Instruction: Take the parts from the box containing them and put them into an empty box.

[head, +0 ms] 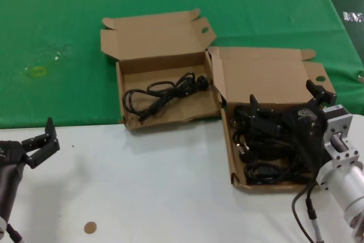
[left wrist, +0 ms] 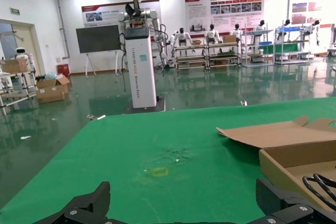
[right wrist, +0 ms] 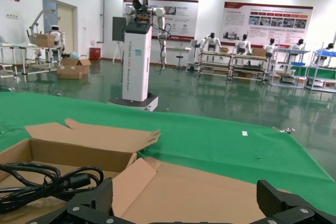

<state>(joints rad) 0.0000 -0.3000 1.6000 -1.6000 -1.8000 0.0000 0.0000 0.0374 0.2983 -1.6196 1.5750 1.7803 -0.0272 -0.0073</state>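
Observation:
The box containing the parts (head: 232,157) stands on the right, lid open, and holds several black coiled cords (head: 267,152). My right gripper (head: 284,96) hovers open and empty over its back part and lid (right wrist: 210,192); its own view shows the gripper (right wrist: 186,198) with wide jaws. The other box (head: 170,122), with the low front edge, lies in the middle and holds one cord (head: 162,92), which also shows in the right wrist view (right wrist: 47,182). My left gripper (head: 40,135) is open and empty at the near left, far from both boxes (left wrist: 184,198).
A green cloth (head: 57,27) covers the far half of the table; the near half is white (head: 142,186). A yellow mark (head: 34,71) lies on the cloth at left. A small brown spot (head: 90,227) lies on the white surface.

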